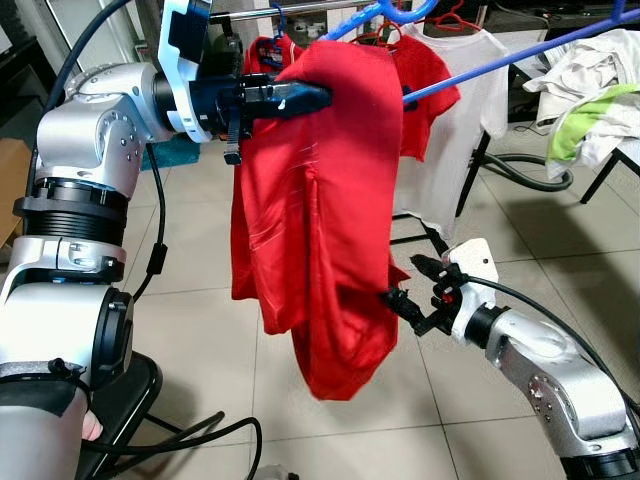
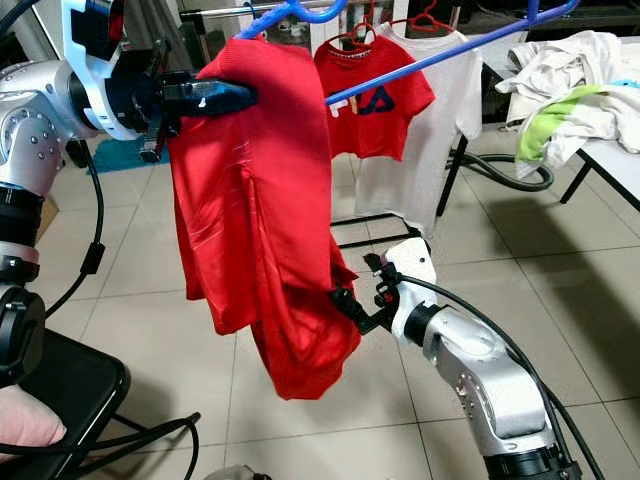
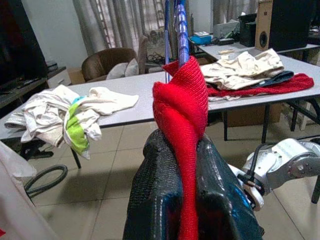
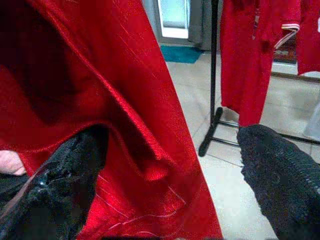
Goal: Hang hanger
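Note:
A red garment (image 1: 320, 220) hangs draped over a blue hanger (image 1: 385, 12), whose long blue arm (image 1: 520, 55) slants up to the right. My left gripper (image 1: 300, 97) is raised at the garment's top shoulder and shut on the red cloth (image 3: 182, 115), with the blue hanger (image 3: 182, 30) rising just beyond its fingers (image 3: 160, 200). My right gripper (image 1: 415, 290) is low, at the garment's lower right edge, open. In the right wrist view its fingers (image 4: 65, 190) stand wide apart with a red fold (image 4: 150, 150) between them, not pinched.
Behind the garment a clothes rack (image 1: 300, 14) holds a red shirt (image 1: 430, 70) and a white shirt (image 1: 470, 120). A table (image 1: 625, 150) piled with clothes (image 1: 590, 90) stands at the right. A black chair (image 1: 125, 395) and floor cables (image 1: 200, 430) lie at lower left.

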Robot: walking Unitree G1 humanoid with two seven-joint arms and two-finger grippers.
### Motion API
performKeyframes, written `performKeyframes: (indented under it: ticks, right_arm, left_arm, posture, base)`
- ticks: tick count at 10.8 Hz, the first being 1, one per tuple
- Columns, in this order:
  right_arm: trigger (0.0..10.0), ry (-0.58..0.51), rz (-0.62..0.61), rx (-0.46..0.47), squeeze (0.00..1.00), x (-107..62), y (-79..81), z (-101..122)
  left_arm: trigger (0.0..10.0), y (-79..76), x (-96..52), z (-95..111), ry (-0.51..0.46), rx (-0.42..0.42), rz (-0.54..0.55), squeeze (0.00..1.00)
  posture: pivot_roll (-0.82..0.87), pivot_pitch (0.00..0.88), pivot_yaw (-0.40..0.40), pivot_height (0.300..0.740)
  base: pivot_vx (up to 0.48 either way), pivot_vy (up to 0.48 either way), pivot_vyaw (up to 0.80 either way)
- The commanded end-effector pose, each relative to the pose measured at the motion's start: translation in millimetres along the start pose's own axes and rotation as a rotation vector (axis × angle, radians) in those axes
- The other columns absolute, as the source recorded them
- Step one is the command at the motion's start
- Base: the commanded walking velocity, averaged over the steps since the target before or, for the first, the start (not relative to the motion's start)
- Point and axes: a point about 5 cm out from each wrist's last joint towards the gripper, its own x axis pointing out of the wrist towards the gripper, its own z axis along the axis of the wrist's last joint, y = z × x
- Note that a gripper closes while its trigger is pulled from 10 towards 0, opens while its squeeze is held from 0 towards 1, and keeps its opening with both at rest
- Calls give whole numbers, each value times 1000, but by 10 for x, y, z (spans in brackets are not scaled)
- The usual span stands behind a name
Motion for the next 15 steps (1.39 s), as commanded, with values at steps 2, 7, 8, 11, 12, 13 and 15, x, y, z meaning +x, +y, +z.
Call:
performKeyframes:
  ticks: [2,7,8,11,12,13,15]
  right_arm:
    - [4431,-50,19,15,0,51,55,64]
    - [0,-77,61,61,0,102,127,61]
    - [0,-80,60,62,0,102,119,61]
    - [0,-86,57,65,0,106,110,66]
    - [0,-89,56,65,0,114,99,74]
    - [0,-91,55,64,0,121,92,80]
    - [0,-92,57,67,0,120,89,81]
  left_arm:
    - [0,-20,-6,115,-26,36,-7,0]
    - [0,-19,-8,108,-18,32,-2,0]
    - [0,-20,-5,96,-15,32,-1,0]
    - [0,-23,-28,86,-11,36,6,0]
    - [0,-15,-44,81,-10,37,10,0]
    - [0,-15,-50,68,-6,40,13,0]
    - [0,-29,-60,53,-5,38,12,0]
  posture:
    - [-8,0,127,740]
    - [-4,0,130,740]
    - [-4,0,129,740]
    - [-8,0,124,740]
    - [-10,0,122,740]
    - [-10,0,122,740]
    - [-12,0,119,740]
  base:
    - [0,0,0]
    - [0,0,0]
    - [0,0,0]
    - [0,0,0]
    - [0,0,0]
    - [0,0,0]
    - [0,0,0]
